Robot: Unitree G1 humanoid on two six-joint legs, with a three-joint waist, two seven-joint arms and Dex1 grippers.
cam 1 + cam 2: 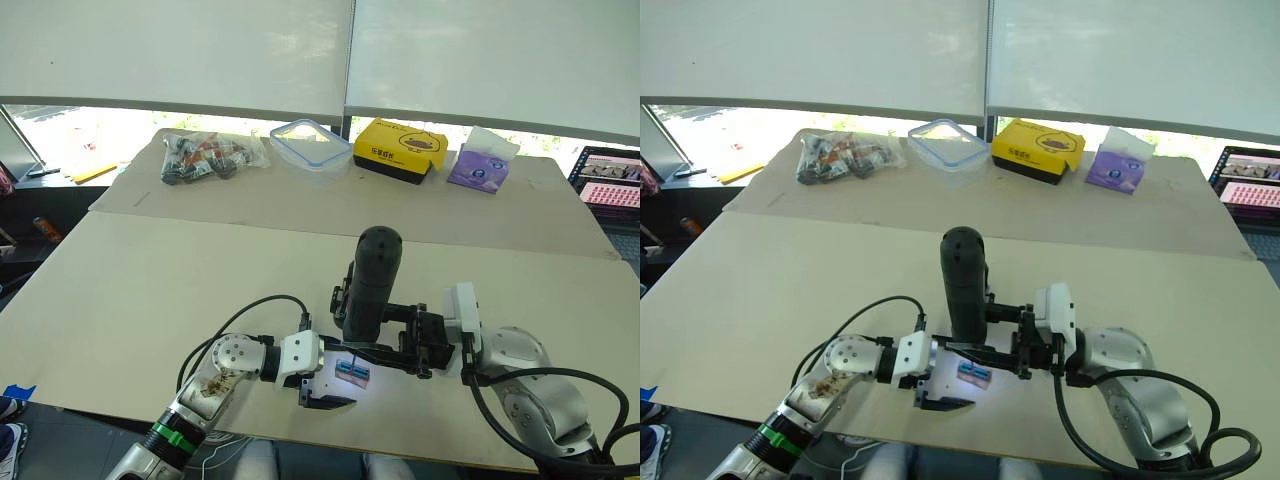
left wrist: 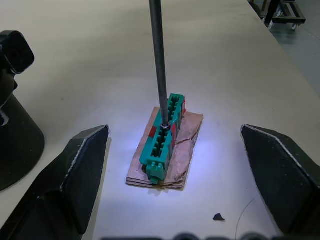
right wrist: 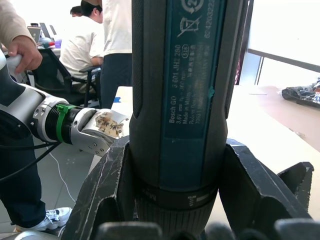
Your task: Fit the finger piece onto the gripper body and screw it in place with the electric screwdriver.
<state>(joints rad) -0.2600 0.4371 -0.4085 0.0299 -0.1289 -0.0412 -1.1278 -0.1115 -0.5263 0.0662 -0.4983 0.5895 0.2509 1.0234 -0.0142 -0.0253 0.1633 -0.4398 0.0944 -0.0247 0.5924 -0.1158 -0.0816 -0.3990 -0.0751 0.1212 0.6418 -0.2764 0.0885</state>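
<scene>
Left eye view gives you one tan desk point(image 1: 150, 300) below white blinds, its far edge carrying four things: bag, clear tub, yellow box, purple pack. Your right claw point(image 3: 172, 200) is clamped on the upright electric screwdriver point(image 1: 372, 285). Left wrist view adds the bit meeting a green block point(image 2: 162, 137) between your left claw's point(image 2: 175, 175) spread fingers.
</scene>
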